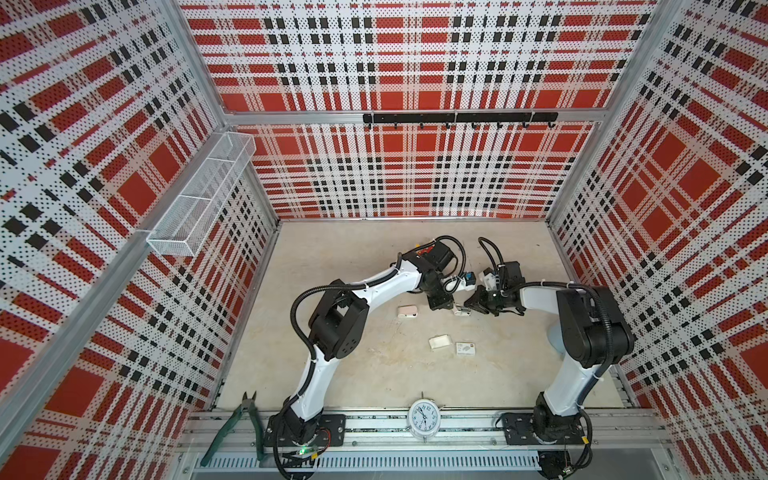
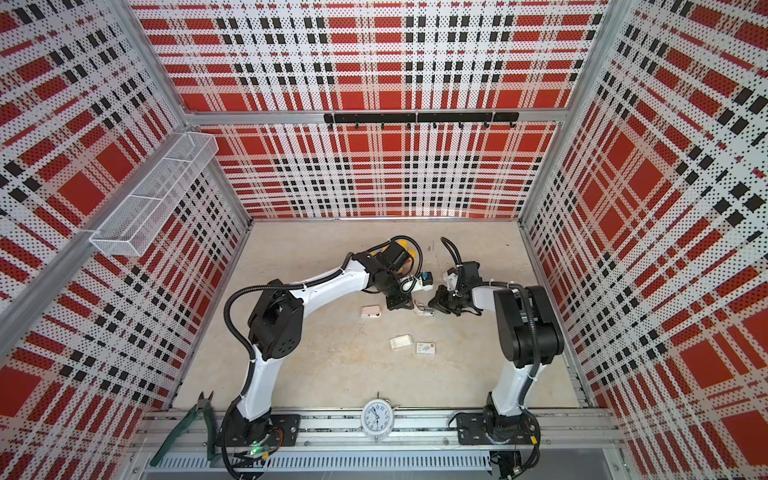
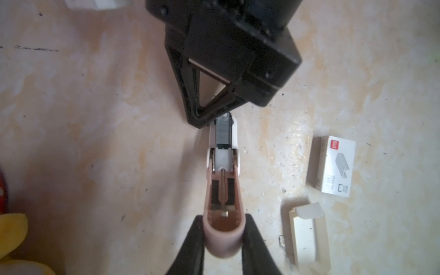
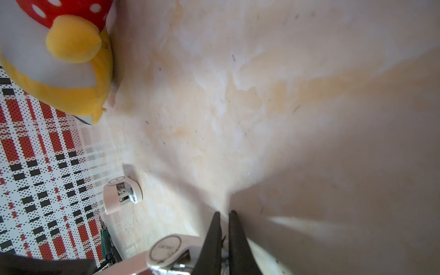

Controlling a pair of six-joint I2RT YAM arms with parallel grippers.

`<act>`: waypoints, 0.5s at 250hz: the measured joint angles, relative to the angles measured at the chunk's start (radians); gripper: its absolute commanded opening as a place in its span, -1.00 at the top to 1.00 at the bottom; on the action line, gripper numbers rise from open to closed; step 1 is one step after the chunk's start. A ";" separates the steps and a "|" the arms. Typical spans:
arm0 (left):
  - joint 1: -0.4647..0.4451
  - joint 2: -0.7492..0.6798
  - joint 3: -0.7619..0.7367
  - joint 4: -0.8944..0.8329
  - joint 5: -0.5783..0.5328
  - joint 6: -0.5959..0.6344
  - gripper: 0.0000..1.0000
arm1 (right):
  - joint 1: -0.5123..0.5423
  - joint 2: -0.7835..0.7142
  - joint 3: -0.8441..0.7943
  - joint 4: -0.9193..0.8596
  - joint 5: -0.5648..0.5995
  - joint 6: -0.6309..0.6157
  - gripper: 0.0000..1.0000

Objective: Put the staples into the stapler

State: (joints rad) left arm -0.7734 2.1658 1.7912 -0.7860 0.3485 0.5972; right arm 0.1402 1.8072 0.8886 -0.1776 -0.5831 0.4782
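A beige, yellow-mottled tabletop (image 1: 353, 374) carries everything. Near its middle lies a white printed staple box (image 1: 465, 348), flat, print up. Just beside the box, on its left in both top views, lies an open white cardboard tray (image 1: 439, 341). Behind the box and further left lies a closed pink-and-white stapler (image 1: 407, 311). Well behind the box, toward the back wall, sits a yellow, white and red plush toy (image 4: 71, 42).
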 measured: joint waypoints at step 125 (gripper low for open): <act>0.011 0.014 0.001 -0.016 -0.019 0.020 0.57 | -0.046 -0.064 0.000 -0.051 0.021 0.000 0.74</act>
State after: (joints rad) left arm -0.7624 2.1803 1.7924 -0.8017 0.3294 0.6174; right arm 0.0944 1.7432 0.8883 -0.2283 -0.5625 0.4778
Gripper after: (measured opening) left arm 0.255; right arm 0.129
